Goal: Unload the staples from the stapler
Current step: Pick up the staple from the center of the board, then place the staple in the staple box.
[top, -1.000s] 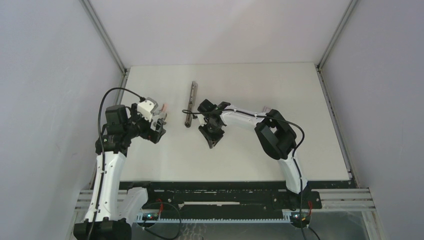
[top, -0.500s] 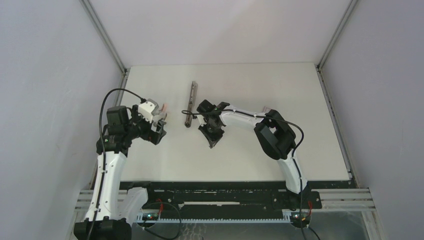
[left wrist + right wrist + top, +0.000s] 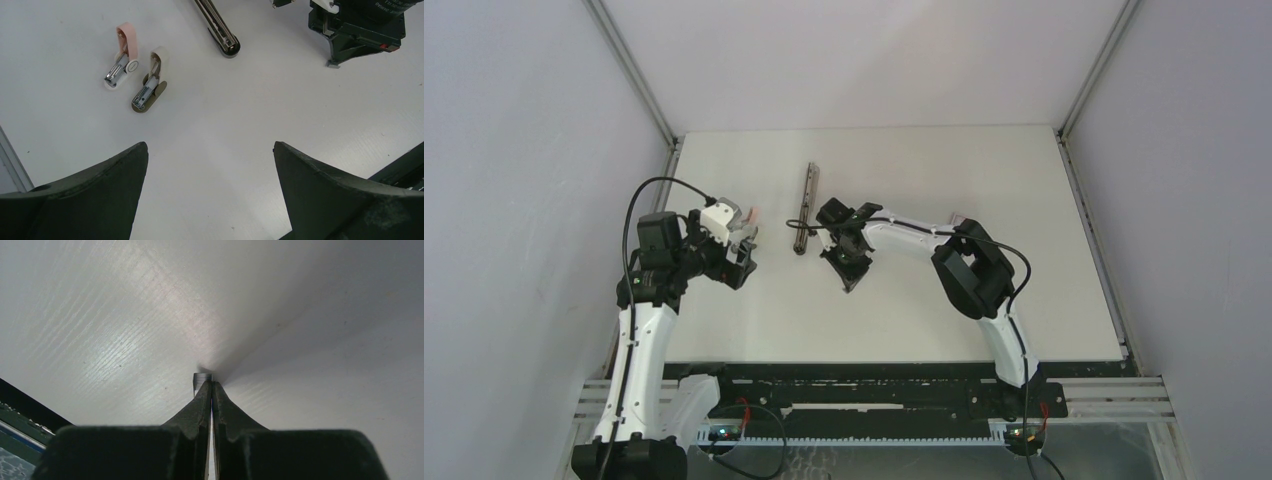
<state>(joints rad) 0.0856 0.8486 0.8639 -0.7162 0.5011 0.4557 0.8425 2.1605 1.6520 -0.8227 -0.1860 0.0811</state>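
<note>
Right gripper [image 3: 210, 386] is clenched fully closed, its tips set against the staples [image 3: 202, 379], a small silvery strip on the table [image 3: 1024, 200]; a true pinch cannot be confirmed. Left gripper [image 3: 210, 146] is held wide open. The stapler [image 3: 805, 208] is laid flat near the right gripper.

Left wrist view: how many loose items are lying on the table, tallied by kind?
stapler: 1
small clawed pieces: 2
Total: 3
</note>
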